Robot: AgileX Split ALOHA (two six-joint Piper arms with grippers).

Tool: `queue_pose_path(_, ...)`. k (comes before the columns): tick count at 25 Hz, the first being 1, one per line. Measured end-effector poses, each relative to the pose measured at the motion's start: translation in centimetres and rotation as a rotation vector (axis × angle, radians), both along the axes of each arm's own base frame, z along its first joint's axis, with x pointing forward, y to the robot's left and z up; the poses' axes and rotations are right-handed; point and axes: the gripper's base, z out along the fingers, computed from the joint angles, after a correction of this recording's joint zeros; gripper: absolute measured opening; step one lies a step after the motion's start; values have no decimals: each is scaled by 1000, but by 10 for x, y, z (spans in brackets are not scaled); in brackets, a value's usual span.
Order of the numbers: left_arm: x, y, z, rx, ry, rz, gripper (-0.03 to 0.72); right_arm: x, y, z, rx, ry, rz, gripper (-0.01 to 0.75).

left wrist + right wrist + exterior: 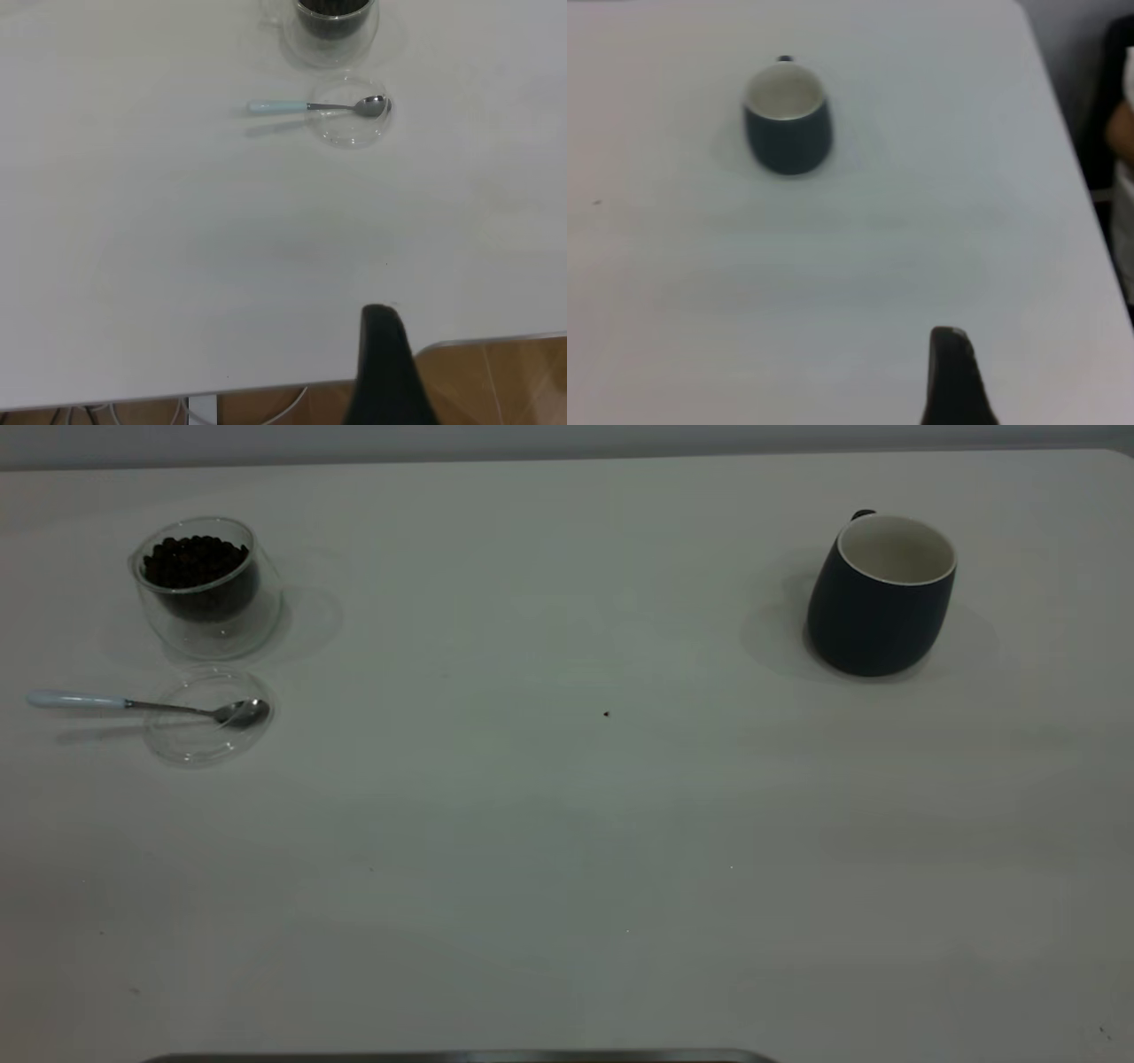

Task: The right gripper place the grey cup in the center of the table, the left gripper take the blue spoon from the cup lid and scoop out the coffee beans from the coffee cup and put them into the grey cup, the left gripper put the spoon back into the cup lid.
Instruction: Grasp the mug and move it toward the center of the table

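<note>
The grey cup [881, 602] stands upright and empty at the table's far right, its handle turned away; the right wrist view shows the grey cup [787, 119] too. At the far left is the clear coffee cup [205, 589], filled with coffee beans [195, 562]. Just in front of it lies the cup lid [208, 716], with the blue spoon [146, 706] resting bowl-in-lid and its handle sticking out leftward. My left gripper [385, 367] hangs back near the table's front edge, far from the spoon [314, 107]. My right gripper [952, 376] is likewise well short of the grey cup. Neither arm shows in the exterior view.
A tiny dark speck [606, 713] lies near the middle of the white table [567, 850]. A dark metal edge [461, 1056] runs along the front. In the right wrist view, part of a person [1121, 133] stands beyond the table's side edge.
</note>
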Motion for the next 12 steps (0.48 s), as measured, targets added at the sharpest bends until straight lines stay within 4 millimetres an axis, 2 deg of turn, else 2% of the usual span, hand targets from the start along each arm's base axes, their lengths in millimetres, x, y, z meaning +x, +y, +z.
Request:
queue_pose_path(3,0,0,0,0,0,0,578,26,2,19,-26,33,58,459)
queue_pose_path(6,0,0,0,0,0,0,578,67,-1,36,-79,97,97,459)
queue_pose_path(10,0,0,0,0,0,0,578,133,-5,41,-156,241,165,459)
queue_pose_path(12,0,0,0,0,0,0,578,171,-7,35,-185,304,210,459)
